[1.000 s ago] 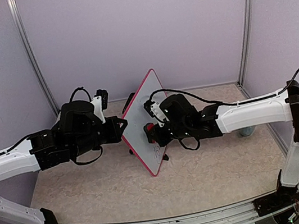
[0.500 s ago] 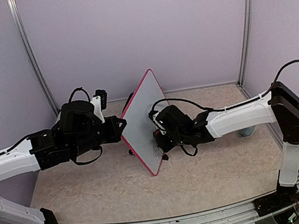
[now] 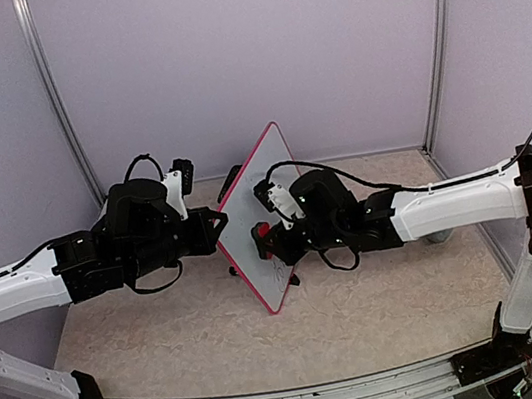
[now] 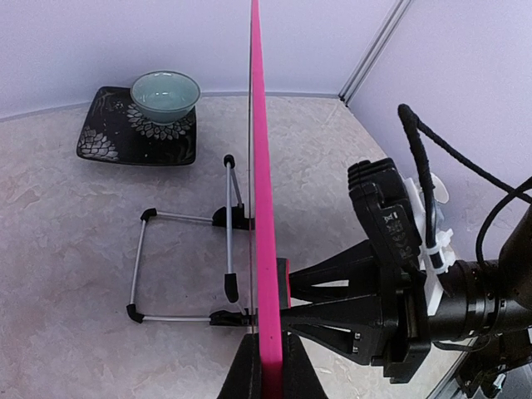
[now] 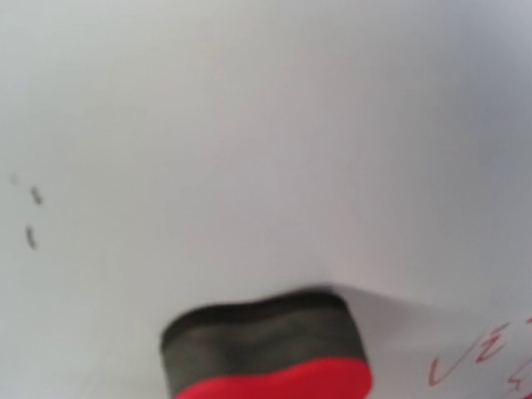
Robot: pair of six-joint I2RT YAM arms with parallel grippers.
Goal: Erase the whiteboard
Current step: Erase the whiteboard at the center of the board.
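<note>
The whiteboard stands on edge, tilted, in the middle of the table. Its pink frame runs straight up the left wrist view. My left gripper is shut on that frame's edge. My right gripper is shut on a red eraser and presses its dark felt flat against the white face. The eraser fills the bottom of the right wrist view. Small dark marks lie to its left, red handwriting to its right. Faint writing shows low on the board.
A wire easel stand lies on the table behind the board. Farther back a pale green bowl sits on a black patterned plate. A small bluish object is by the right wall. Booth walls close in all round.
My right gripper slid the eraser down the board towards its lower end, then back up to about where it was a second ago. The left gripper and the board stayed still.
</note>
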